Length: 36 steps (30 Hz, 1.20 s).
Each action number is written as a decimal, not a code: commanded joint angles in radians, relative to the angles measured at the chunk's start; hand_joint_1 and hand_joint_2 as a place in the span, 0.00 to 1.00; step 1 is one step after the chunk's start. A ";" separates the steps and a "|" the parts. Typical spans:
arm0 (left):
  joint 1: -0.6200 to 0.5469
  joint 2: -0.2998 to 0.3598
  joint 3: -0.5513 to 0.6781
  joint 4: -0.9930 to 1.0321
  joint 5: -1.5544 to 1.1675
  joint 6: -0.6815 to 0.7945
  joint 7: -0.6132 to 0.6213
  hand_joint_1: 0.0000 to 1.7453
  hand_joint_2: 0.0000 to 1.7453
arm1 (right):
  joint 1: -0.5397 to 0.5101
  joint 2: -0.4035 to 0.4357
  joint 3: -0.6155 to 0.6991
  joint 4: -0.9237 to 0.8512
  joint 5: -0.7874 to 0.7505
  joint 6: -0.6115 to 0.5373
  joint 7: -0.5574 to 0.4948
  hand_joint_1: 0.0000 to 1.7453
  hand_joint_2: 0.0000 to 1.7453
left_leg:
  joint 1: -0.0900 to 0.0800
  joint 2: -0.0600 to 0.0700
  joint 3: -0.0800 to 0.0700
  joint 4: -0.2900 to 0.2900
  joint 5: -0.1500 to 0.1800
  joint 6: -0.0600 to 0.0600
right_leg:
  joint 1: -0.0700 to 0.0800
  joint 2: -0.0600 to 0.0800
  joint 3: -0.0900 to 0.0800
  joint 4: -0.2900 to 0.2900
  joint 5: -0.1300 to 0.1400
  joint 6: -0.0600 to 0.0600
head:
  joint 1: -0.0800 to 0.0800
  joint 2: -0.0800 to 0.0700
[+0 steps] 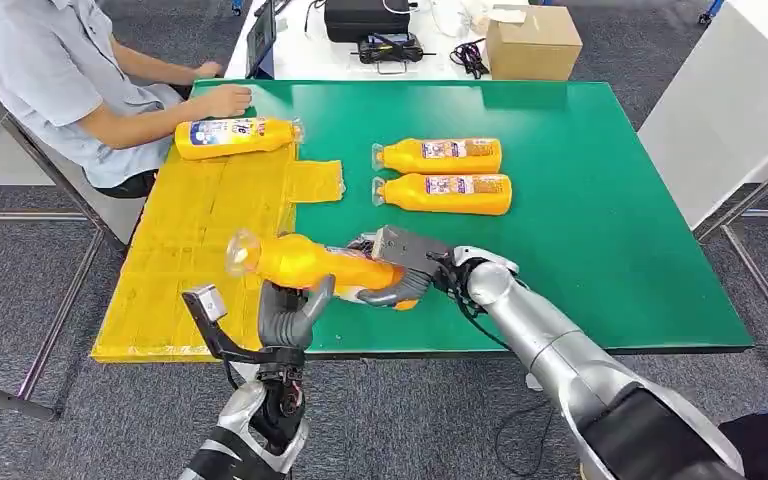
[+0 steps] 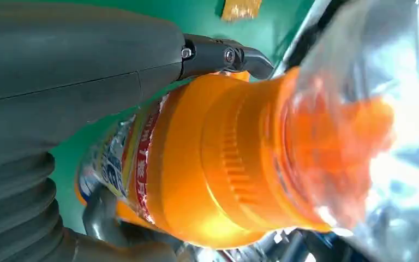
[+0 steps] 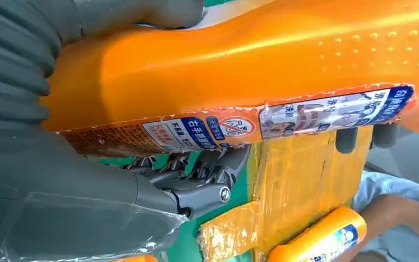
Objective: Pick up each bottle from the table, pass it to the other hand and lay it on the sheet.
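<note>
the held bottle (image 1: pixel 305 262) lies level in the air above the near edge of the green surface (image 1: pixel 600 230), at the seam where the yellow sheet (image 1: pixel 200 240) begins. the right hand (image 1: pixel 400 268) wraps around its label end, and the left hand (image 1: pixel 290 315) reaches up from below with fingers open beneath the bottle's neck end, so only the right hand grips it. the sheet's near half, just left of the hands, is bare, with open room toward its front edge. one bottle on the sheet (image 1: pixel 232 137) lies at the far end, and a seated person's hand (image 1: pixel 225 100) rests just beside it. two more bottles (image 1: pixel 440 174) lie side by side on the green, well beyond the right hand. a cardboard box (image 1: pixel 532 42) and a black case (image 1: pixel 365 18) stand on the white table behind.
</note>
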 commanded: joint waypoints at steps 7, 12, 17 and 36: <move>-0.068 -0.022 0.018 0.074 0.054 0.061 0.048 0.00 1.00 | -0.031 0.025 0.101 -0.013 0.038 -0.137 0.013 1.00 1.00 | 0.000 0.001 0.005 0.000 -0.002 -0.002 | 0.001 0.001 0.005 0.000 -0.002 -0.003 | 0.000 0.000; -0.080 -0.028 0.035 0.053 0.071 0.097 0.066 0.00 1.00 | 0.007 0.061 0.084 -0.048 0.080 -0.229 0.003 1.00 1.00 | 0.001 0.002 0.006 0.000 -0.003 -0.002 | 0.001 0.002 0.005 0.001 -0.002 -0.003 | 0.000 0.000; -0.064 -0.020 0.047 0.025 0.126 0.052 0.064 0.84 1.00 | 0.065 0.096 0.033 -0.096 0.122 -0.294 -0.033 1.00 1.00 | 0.001 0.000 0.004 0.000 -0.001 -0.001 | 0.001 -0.001 0.003 0.000 -0.002 -0.002 | 0.000 0.000; -0.056 0.006 0.061 -0.009 0.282 -0.190 0.091 1.00 1.00 | 0.137 0.136 -0.007 -0.139 0.160 -0.221 -0.116 0.97 1.00 | 0.001 0.001 0.004 -0.001 -0.001 -0.002 | 0.001 0.001 0.004 0.000 -0.001 -0.002 | 0.000 0.000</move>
